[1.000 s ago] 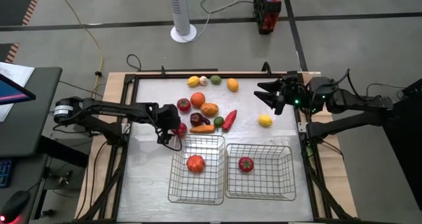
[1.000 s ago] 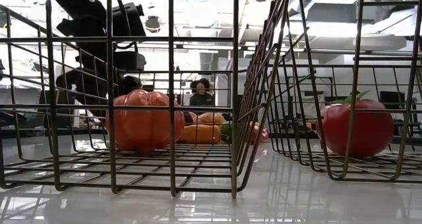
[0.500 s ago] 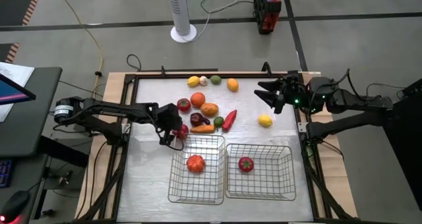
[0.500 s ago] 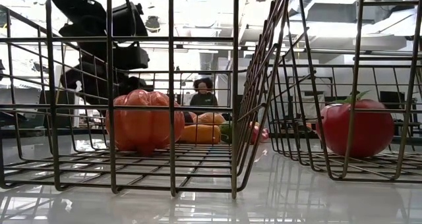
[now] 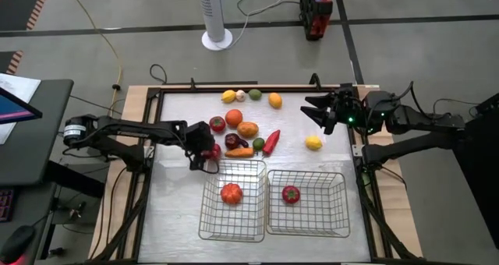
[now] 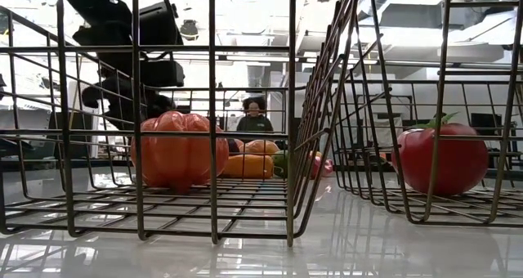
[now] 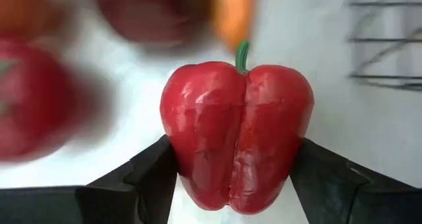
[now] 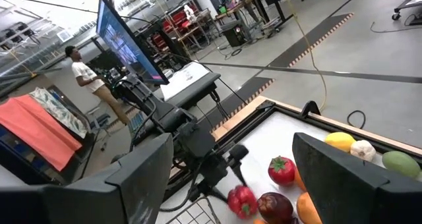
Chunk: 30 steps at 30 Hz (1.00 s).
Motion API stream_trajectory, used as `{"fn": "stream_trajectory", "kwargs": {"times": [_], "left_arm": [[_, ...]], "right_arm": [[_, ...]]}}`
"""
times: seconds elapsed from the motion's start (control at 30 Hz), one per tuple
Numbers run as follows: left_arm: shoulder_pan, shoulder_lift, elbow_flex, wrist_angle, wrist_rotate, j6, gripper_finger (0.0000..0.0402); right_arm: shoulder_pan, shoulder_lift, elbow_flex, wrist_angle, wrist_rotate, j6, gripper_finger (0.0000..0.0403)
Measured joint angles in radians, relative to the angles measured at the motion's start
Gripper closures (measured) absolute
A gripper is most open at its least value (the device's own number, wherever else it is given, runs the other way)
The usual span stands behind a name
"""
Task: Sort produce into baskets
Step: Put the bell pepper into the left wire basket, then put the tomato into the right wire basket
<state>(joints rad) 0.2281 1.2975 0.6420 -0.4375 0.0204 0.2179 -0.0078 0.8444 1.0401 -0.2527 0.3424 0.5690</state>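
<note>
You had one tomato in each basket (image 5: 232, 209) and about ten pieces left on the surface (image 5: 175, 187), while your left gripper (image 5: 209, 157), jaws clamped on a red pepper (image 7: 236, 135), hovered beside the left basket and the right gripper (image 5: 314, 109) waited wide open.

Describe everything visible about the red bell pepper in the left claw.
The red bell pepper is glossy, smooth and lobed, with a crease down its middle and a short green stem on top. The left claw is shut on it, one dark finger pressed against each side. From above it sits just beyond the left basket, near the carrot. Whether it touches the table cannot be told.
</note>
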Motion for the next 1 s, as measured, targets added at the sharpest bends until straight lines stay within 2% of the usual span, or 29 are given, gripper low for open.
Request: {"fn": "stream_trajectory", "kwargs": {"times": [0.17, 0.23, 0.4, 0.6, 0.7, 0.8, 0.87, 1.0], "left_arm": [[0.040, -0.057, 0.073, -0.084, -0.107, -0.008, 0.0162], [0.047, -0.083, 0.106, -0.099, -0.120, -0.034, 0.0162], [0.045, -0.154, 0.195, -0.092, 0.013, -0.121, 0.0160], [0.034, -0.208, 0.276, -0.084, 0.220, -0.344, 0.0141], [-0.014, -0.208, 0.280, -0.088, 0.316, -0.448, 0.0122], [-0.091, -0.205, 0.274, -0.088, 0.329, -0.530, 0.0097], [-0.134, -0.199, 0.272, -0.104, 0.285, -0.543, 0.0080], [-0.149, -0.200, 0.271, -0.119, 0.231, -0.574, 0.0053]], "right_arm": [[0.000, 0.000, 0.000, 0.000, 0.000, 0.000, 0.0062], [0.000, 0.000, 0.000, 0.000, 0.000, 0.000, 0.0062], [0.000, 0.000, 0.000, 0.000, 0.000, -0.002, 0.0062], [0.000, 0.000, 0.000, -0.001, 0.000, -0.019, 0.0062], [0.000, 0.000, 0.000, 0.000, 0.000, -0.030, 0.0062], [0.000, 0.000, 0.000, 0.000, 0.000, -0.044, 0.0062], [0.000, 0.000, 0.000, 0.000, 0.000, -0.046, 0.0062], [0.000, 0.000, 0.000, -0.001, 0.000, -0.047, 0.0062]]}}
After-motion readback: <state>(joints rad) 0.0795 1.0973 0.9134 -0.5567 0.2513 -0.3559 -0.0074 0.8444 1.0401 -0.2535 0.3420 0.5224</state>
